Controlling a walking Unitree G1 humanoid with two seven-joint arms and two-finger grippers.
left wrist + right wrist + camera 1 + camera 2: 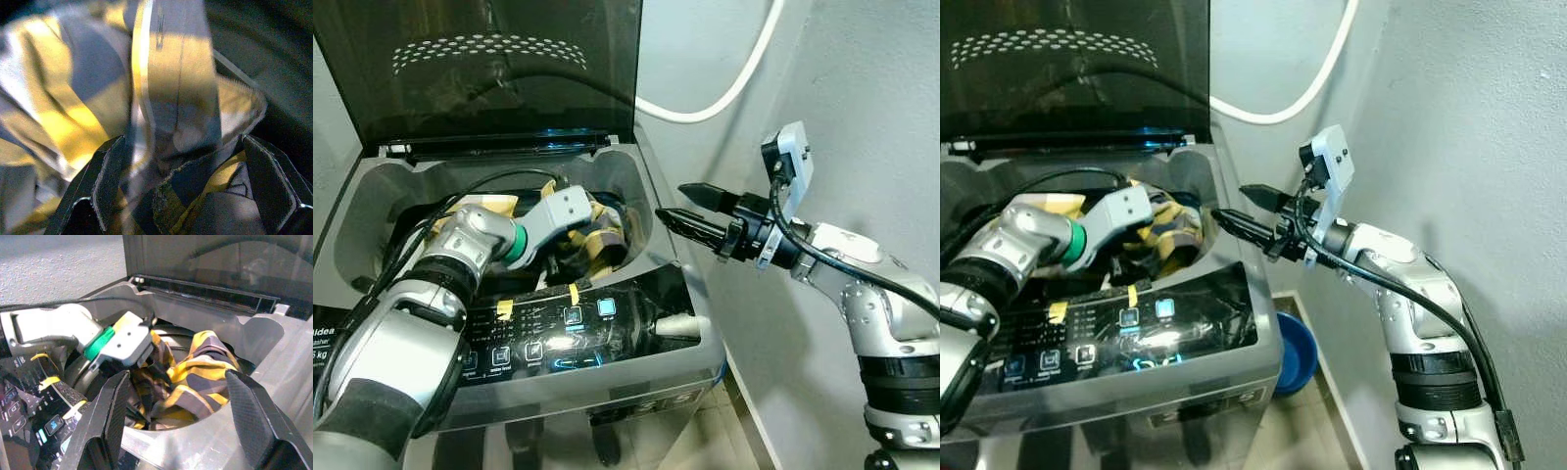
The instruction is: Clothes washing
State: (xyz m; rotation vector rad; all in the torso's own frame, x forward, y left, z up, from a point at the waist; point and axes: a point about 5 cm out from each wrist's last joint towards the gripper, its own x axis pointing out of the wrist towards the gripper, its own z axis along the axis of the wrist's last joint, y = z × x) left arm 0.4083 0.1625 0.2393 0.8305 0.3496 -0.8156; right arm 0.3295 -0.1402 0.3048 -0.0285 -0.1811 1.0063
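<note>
Cloth (597, 240), yellow-and-dark plaid, sits bunched in the washer (651, 176) drum mouth. The left gripper (195, 186) is in it, fingers spread around a fold, probably not clamped. The right gripper (680, 203) hovers wide open beside the washer's rim, farther off.

I see the left pincer (195, 196) with its two black fingers (105, 188) spread wide apart, one at each side of the garment. Between them sits a bunched fold of yellow and grey-blue striped cloth (161, 107), which continues ahead of the fingertips. The fabric lies clear of the inner pads. Beyond the cloth, off to one side of the pincer, I note a dark curved surface (264, 54); I cannot identify it.
</note>
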